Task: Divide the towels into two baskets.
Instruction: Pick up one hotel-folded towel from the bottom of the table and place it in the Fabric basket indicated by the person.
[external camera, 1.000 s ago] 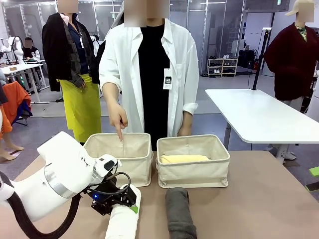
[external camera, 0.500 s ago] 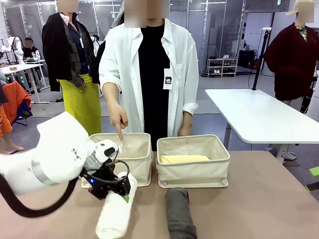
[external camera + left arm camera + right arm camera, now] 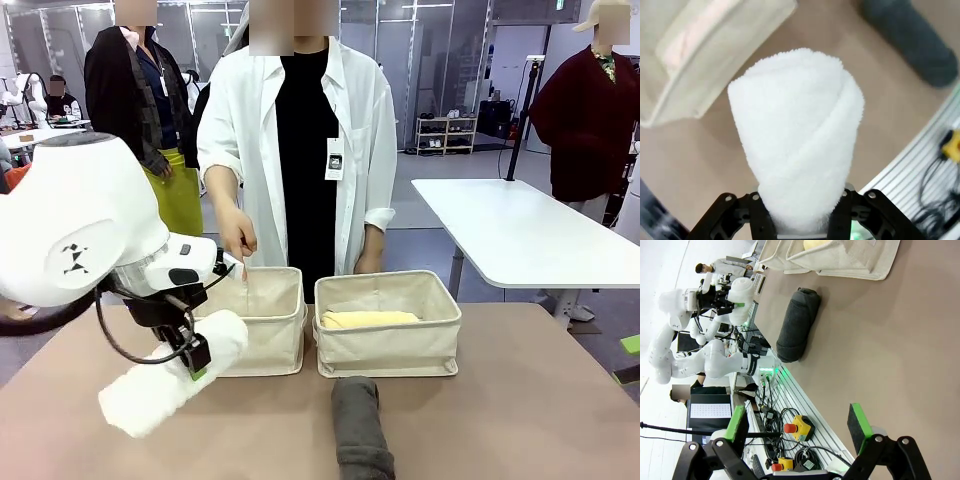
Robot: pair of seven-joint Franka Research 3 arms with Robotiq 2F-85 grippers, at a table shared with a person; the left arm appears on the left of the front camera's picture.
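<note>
The left gripper (image 3: 197, 357) clamped the white towel (image 3: 165, 382) near its middle, holding it tilted above the tabletop (image 3: 500, 420), at 7 o'clock of the left basket (image 3: 262, 345). The yellow towel (image 3: 368, 319) lay in the right basket (image 3: 388, 350), and the grey towel (image 3: 360, 435) lay on the tabletop at that basket's 6 o'clock. A person's hand (image 3: 238, 238) pointed down into the left basket. The right gripper (image 3: 797, 427) stood open.

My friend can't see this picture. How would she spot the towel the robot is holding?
Find the brown table, then the left basket. Beside it the left gripper clamps a rolled towel. It is white; the dark grey towel lies on the table.
</note>
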